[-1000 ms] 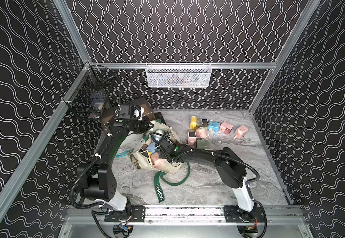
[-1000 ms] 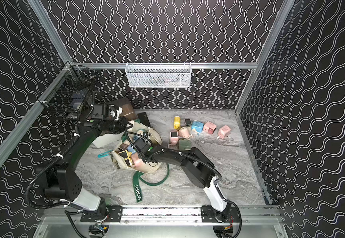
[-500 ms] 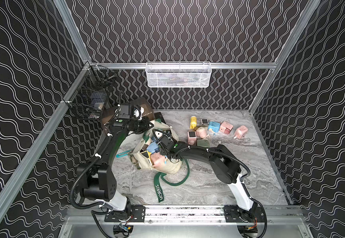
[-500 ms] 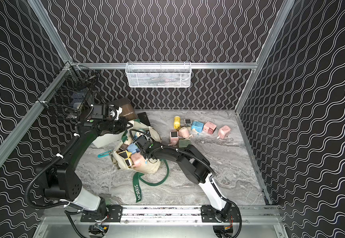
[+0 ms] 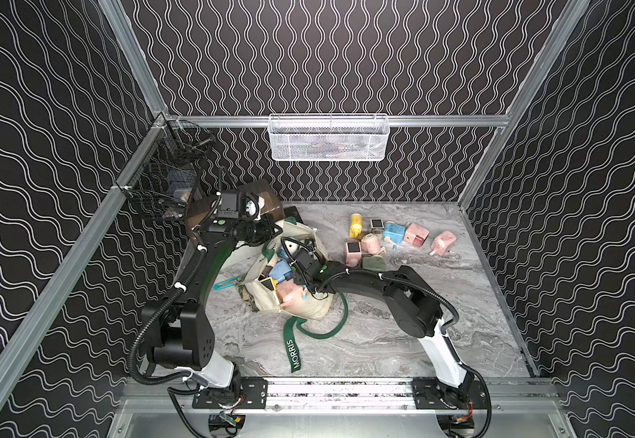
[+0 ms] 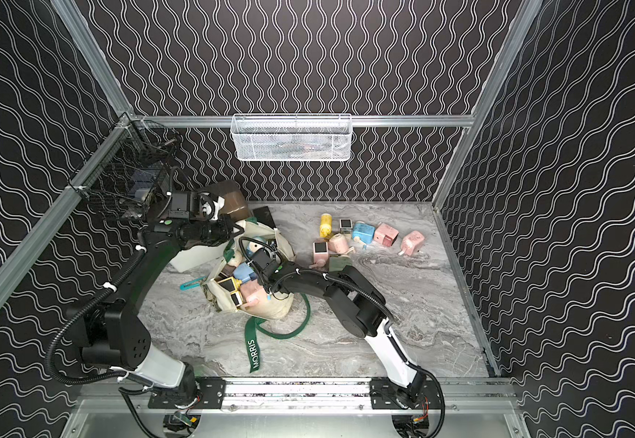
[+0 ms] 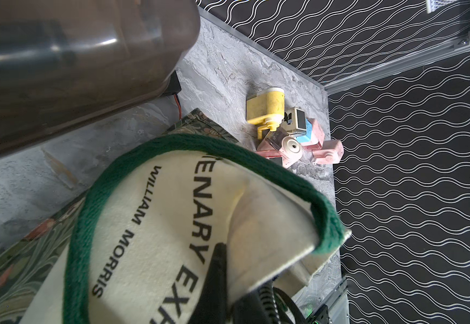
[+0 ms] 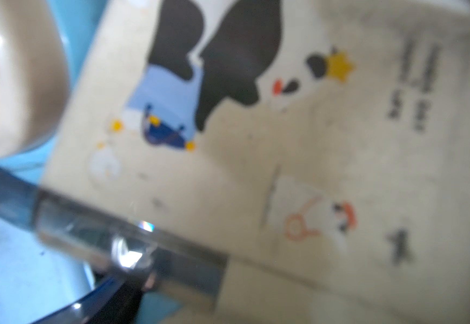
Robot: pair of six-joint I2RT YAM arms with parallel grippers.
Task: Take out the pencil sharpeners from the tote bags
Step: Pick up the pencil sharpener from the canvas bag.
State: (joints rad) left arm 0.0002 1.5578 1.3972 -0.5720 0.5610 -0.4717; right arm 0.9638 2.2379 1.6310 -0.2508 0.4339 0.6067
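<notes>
- Canvas first: the cream tote bag (image 5: 310, 308) lies slumped on the grey table (image 5: 384, 341) with its mouth turned upward. The left gripper (image 5: 275, 229) is clamped tight on its green-trimmed rim, holding the opening up and wide
- Pencil sharpeners (image 5: 393, 232) sit in two lots. One cluster is already out near the back wall, and several are packed in the bag's mouth, among them a blue sharpener (image 5: 281, 271) and a pink sharpener (image 5: 290, 292)
- Reaching in from the side, the right gripper (image 5: 293, 256) is low among those in the bag. Its wrist view is filled by a blurred cream sharpener (image 8: 284, 168) with a cartoon print, very close. No finger can be made out for certain, so I cannot tell how wide the jaws stand or whether anything is gripped
- Good practice here, as I judge it: close across the flat sides of one box only, not a crank or a neighbour
- Lift straight up through the opening, clear of the loose strap (image 5: 293, 350)
- Hold the rim steady, or the canvas may fold over and snag
</notes>
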